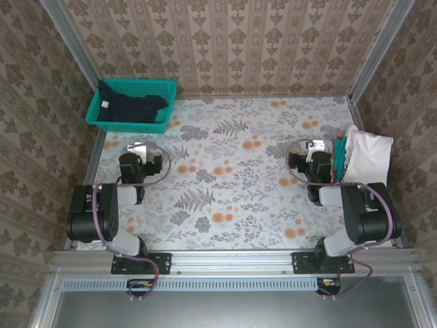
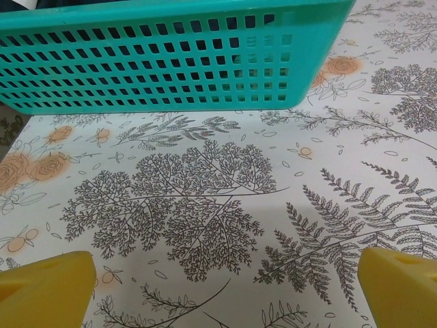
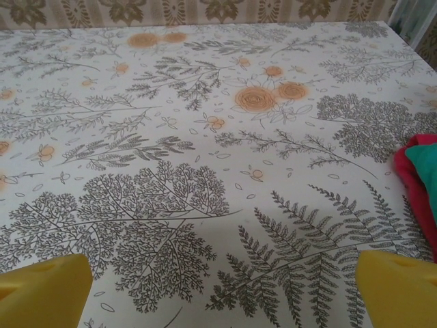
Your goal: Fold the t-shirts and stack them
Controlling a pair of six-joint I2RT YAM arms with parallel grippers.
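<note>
Flat table covered in white cloth printed with grey ferns and orange flowers spreads ahead of both pincers, bare cloth between them. Cream-white folded soft t-shirt lies just right of the right pincer, at the table's right edge, top of a small pile. Coloured cloth edges poke out on the pile's side nearest that pincer, teal and red among them, layer order hard to tell from above. Teal plastic mesh basket sits ahead of the left pincer, at the far left corner, apart from it. Dark navy soft t-shirt is bunched inside the basket, a small white label showing. Left pincer jaws spread wide, nothing between them: left wrist view has the left pincer low over the cloth, yellow fingertips at the bottom corners, basket wall straight ahead and near, not touching. Right pincer jaws also spread wide and empty: right wrist view has the right pincer over bare fern print, yellow fingertips at the bottom corners. Red cloth edge and plain teal cloth t-shirt show ahead and right of the right finger, teal on top of red, apart from the finger.
</note>
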